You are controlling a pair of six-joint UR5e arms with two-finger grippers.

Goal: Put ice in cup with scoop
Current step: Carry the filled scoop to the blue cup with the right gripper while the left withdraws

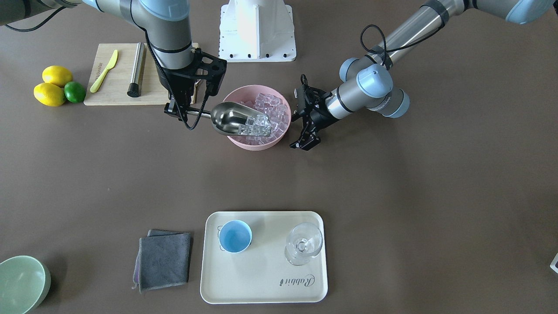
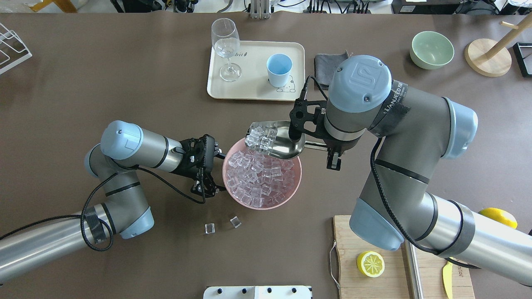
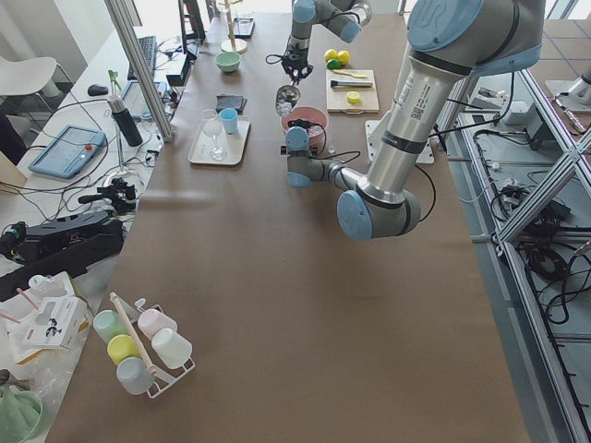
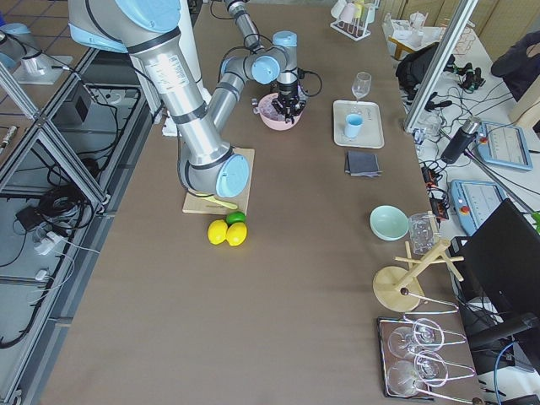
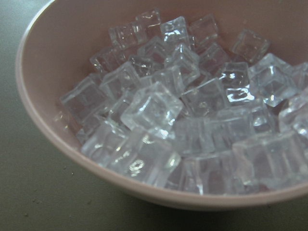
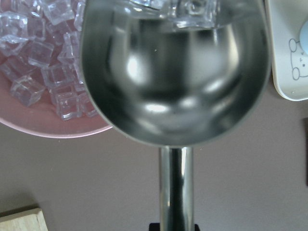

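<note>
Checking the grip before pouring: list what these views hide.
- Hold of the right gripper on the shiny steel scoop: wrist covers it overhead; bottom edge cuts it in right wrist view.
- Clear ice cubes in it: top edge crops them there.
- Small light-blue cup: inside too small in side views.

At lower centre we see a cream tray (image 1: 261, 288) bearing a wine glass (image 1: 304, 243), with a folded grey cloth (image 1: 165, 261) just left of it. A pale-green bowl (image 1: 19, 283) sits in the lower left corner. At upper left two lemons (image 1: 49, 94) and a lime (image 1: 74, 92) lie beside a bamboo cutting board (image 1: 109, 93).
</note>
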